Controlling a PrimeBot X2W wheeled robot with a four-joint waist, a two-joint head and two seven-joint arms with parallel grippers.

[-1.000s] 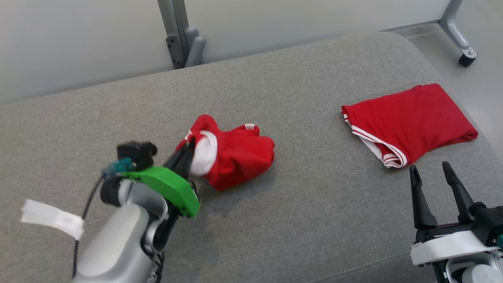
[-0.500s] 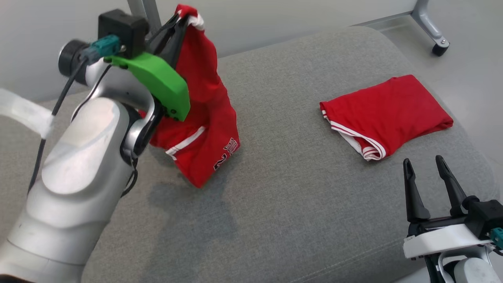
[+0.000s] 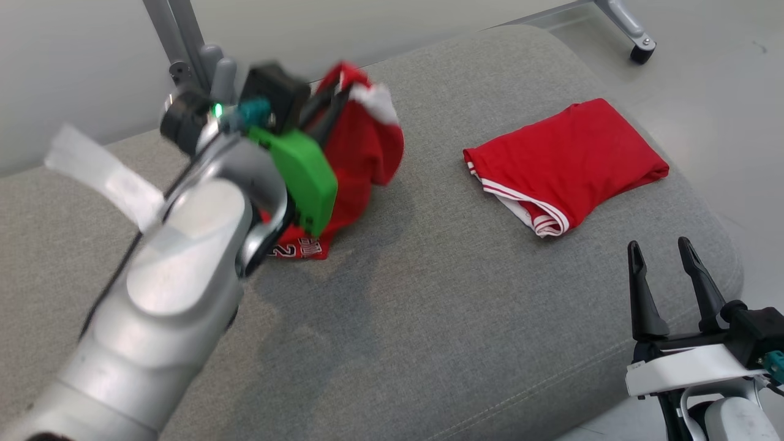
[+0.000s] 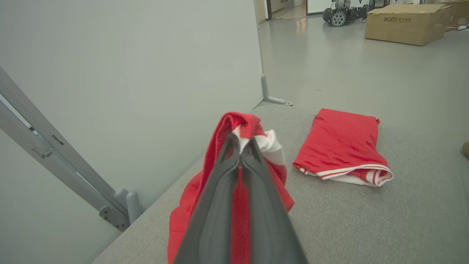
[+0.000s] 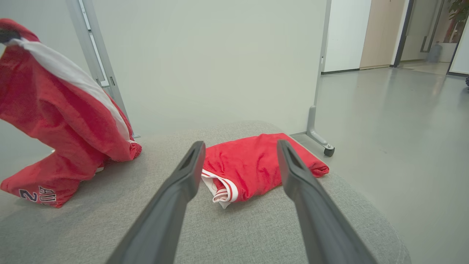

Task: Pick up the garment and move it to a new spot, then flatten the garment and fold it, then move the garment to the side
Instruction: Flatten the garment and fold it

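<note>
A red garment [image 3: 367, 153] with white trim hangs from my left gripper [image 3: 338, 101], which is shut on its white-edged top. The same pinch shows in the left wrist view, where the left gripper [image 4: 242, 142] holds the garment [image 4: 183, 212] above the grey cushion. The garment's lower end [image 5: 44, 187], with printed lettering, rests on the cushion [image 3: 429, 318]. My right gripper [image 3: 656, 245] stands open at the cushion's front right, nothing between its fingers, and in its own view the right gripper [image 5: 240, 145] points at a folded piece.
A second red piece of clothing [image 3: 569, 156] lies folded on the cushion's right part, also as the folded piece [image 4: 344, 146]. Behind the cushion stands a pale partition with a metal post [image 3: 184, 55] and a castor foot [image 3: 640, 54]. A cardboard box [image 4: 406, 22] sits far off on the floor.
The left gripper has raised the garment from a heap on the cushion, so it now hangs with its lower end touching. The head view has shifted. The right gripper stays open.
</note>
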